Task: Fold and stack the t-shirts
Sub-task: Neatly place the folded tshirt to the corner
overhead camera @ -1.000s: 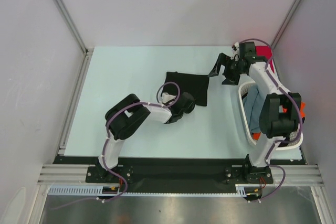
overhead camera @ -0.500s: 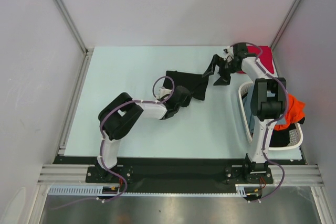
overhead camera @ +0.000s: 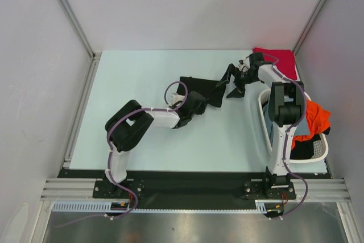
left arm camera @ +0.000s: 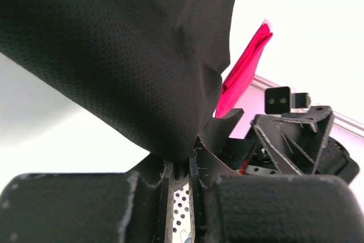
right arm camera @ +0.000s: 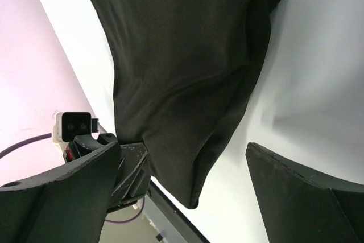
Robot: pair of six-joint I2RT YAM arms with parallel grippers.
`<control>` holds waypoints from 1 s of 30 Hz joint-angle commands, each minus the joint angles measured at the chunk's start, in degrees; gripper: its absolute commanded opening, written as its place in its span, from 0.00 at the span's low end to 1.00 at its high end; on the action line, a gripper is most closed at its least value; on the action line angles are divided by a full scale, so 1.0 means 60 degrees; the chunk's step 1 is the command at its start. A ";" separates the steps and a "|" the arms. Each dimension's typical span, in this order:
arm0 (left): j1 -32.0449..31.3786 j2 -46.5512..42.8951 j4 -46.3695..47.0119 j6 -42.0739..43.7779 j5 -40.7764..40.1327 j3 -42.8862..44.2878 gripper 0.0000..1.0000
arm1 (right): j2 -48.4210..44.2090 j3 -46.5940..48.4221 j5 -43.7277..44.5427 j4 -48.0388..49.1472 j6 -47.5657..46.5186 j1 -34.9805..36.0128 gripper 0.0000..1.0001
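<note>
A black t-shirt (overhead camera: 200, 88) lies bunched on the table's middle. My left gripper (overhead camera: 196, 104) is shut on its near edge; in the left wrist view the black cloth (left arm camera: 131, 55) rises out of the narrow slot between the jaws (left arm camera: 181, 170). My right gripper (overhead camera: 231, 81) stands open at the shirt's right end; in the right wrist view a corner of the black shirt (right arm camera: 182, 78) hangs between the wide-apart fingers (right arm camera: 62, 197), touching neither pad. A red t-shirt (overhead camera: 280, 61) lies at the back right corner and shows as a red strip (left arm camera: 244, 72) in the left wrist view. An orange t-shirt (overhead camera: 316, 116) hangs over the basket.
A white perforated basket (overhead camera: 320, 156) stands at the right edge of the table, partly behind the right arm, with dark cloth (overhead camera: 310, 149) inside. Grey walls and metal rails enclose the pale table (overhead camera: 136, 83).
The right gripper has swung left to the shirt's right end, still open. The left gripper has pushed away from the bases with the near edge, bunching the once-flat black shirt.
</note>
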 commanded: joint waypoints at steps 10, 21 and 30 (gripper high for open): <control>0.0111 -0.0757 0.0232 0.0131 -0.0137 0.0465 0.00 | 0.0520 0.0196 -0.0646 0.0241 0.0461 0.0129 0.99; 0.0126 -0.0816 0.0246 0.0029 -0.0167 0.0421 0.00 | 0.0741 -0.0316 -0.0940 0.2041 0.2422 0.0158 0.96; 0.0214 -0.0933 0.0247 0.0087 -0.0123 0.0378 0.00 | 0.0784 -0.0756 -0.0427 0.2644 0.3332 0.0129 0.90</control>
